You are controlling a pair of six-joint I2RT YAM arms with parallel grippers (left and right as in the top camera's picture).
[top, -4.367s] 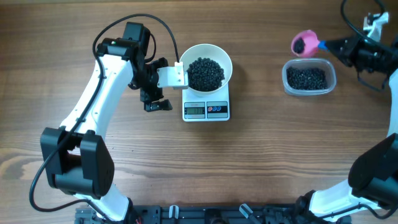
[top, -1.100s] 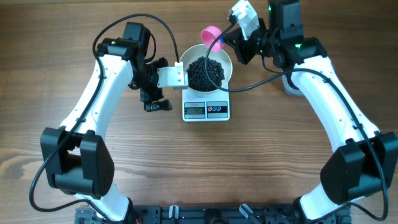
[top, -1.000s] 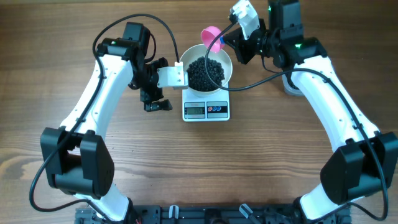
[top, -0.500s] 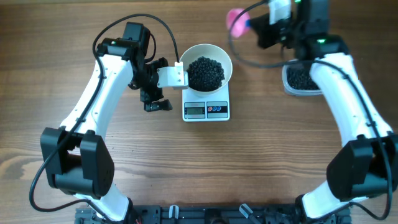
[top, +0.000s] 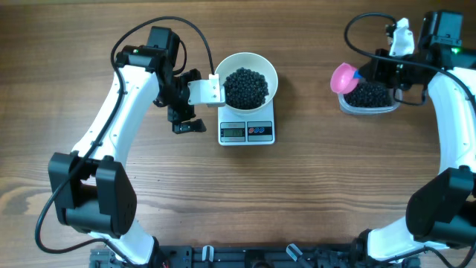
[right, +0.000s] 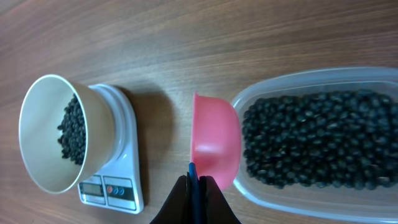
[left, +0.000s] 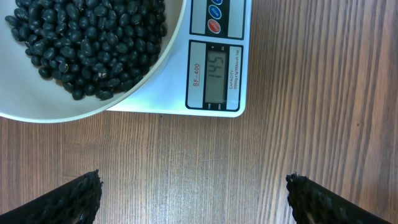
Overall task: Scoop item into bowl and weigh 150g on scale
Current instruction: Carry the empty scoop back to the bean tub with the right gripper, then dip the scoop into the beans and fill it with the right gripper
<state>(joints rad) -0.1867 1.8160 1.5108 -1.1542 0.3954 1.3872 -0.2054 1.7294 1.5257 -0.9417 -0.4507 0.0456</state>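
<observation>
Pink plastic scoop (top: 343,77) beside clear plastic tub (top: 370,109), upper right.
Right gripper (right: 196,182) pinches scoop handle; left gripper (left: 194,190) spread wide near flat white digital scale (top: 247,132).

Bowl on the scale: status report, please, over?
Left pincer open beside scale. Right pincer shut on pink scoop, by the tub. Bowl of beans on scale. Nothing in the way.
</observation>
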